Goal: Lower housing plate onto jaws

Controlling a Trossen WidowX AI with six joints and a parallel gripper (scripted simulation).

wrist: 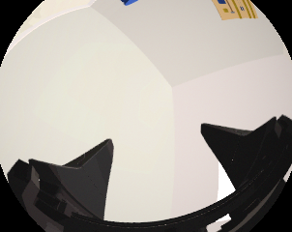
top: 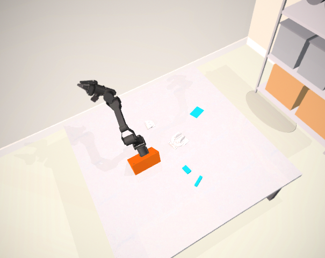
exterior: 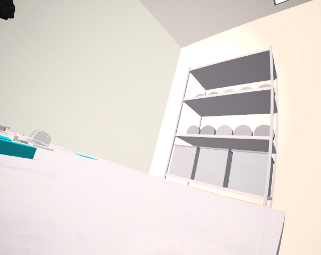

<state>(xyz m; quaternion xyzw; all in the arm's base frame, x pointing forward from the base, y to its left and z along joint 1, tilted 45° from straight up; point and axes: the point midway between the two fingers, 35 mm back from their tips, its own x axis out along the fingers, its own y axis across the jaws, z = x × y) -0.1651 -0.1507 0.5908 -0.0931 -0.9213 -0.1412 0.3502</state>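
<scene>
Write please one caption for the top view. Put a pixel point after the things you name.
Black six-joint arm (top: 118, 113) on orange block (top: 147, 164), open gripper (top: 81, 82) raised away from white parts.

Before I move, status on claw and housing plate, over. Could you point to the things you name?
Claw (top: 78, 84) (wrist: 158, 135) open, nothing held, raised well away from the white parts. Smaller white part (top: 149, 124) apart from larger white assembly (top: 179, 140) (exterior: 40, 137); which is housing plate, can't tell.

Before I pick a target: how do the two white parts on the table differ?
The white part nearer the wall is the smaller; the one nearer the table's middle is larger. The smaller looks compact and blocky, whereas the larger carries raised curved pieces. Both are white and out of the gripper.
</scene>
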